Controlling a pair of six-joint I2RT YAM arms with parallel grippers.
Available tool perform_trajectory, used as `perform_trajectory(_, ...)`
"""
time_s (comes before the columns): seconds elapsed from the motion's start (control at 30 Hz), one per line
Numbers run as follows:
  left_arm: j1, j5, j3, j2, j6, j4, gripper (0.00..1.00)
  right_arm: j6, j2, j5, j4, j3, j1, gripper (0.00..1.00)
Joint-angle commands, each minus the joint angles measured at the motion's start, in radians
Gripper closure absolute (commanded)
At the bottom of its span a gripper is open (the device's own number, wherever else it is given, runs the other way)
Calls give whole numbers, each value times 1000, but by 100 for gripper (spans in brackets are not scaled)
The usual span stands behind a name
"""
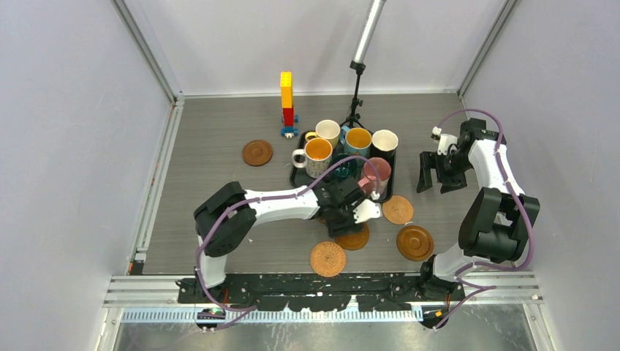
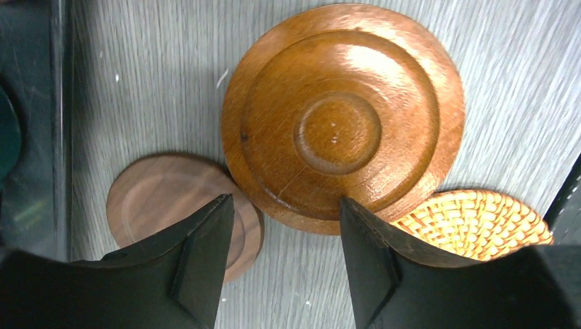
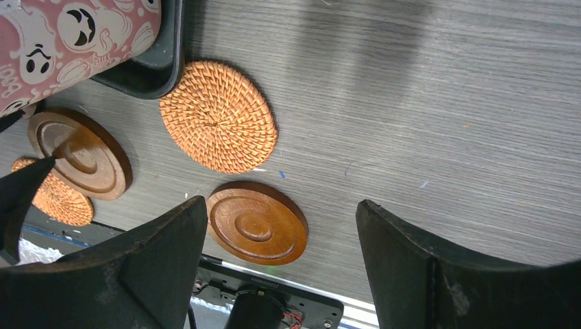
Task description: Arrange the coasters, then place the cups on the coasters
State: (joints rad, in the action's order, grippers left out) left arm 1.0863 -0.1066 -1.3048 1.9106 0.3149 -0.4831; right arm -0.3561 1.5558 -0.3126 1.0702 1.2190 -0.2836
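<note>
Left gripper [image 2: 284, 229] was found low over the table just in front of the black tray [image 1: 295, 178], jaws apart and clamped on nothing. Its fingers [image 2: 205, 260] straddled the near rim of a glossy brown coaster [image 2: 342, 116]. That coaster met a dark brown coaster [image 2: 157, 205] on one side and sat just beside a woven coaster [image 2: 479, 219] on the other; whether it overlapped the dark one could not be determined. Right gripper [image 1: 436, 178] hung above bare table to the right of the tray, jaws spread wide and empty. Its wrist view showed a second woven coaster [image 3: 219, 116] just beside the tray corner and a second glossy coaster [image 3: 257, 223] nearer the arm bases. A third glossy coaster [image 1: 257, 152] lay alone, well to the left of the tray. All six cups [image 1: 357, 139] stood on the tray, the pink cup [image 3: 68, 41] at its near right corner, none on a coaster.
</note>
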Motion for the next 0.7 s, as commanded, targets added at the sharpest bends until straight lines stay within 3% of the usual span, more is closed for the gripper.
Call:
perform_trajectory(0.0, -44, 26, 77, -37, 48, -108, 41, 11, -5, -11, -13, 32, -3, 16)
perform_trajectory(0.67, -316, 81, 363, -261, 184, -165, 45, 15, 7, -17, -13, 44, -4, 17)
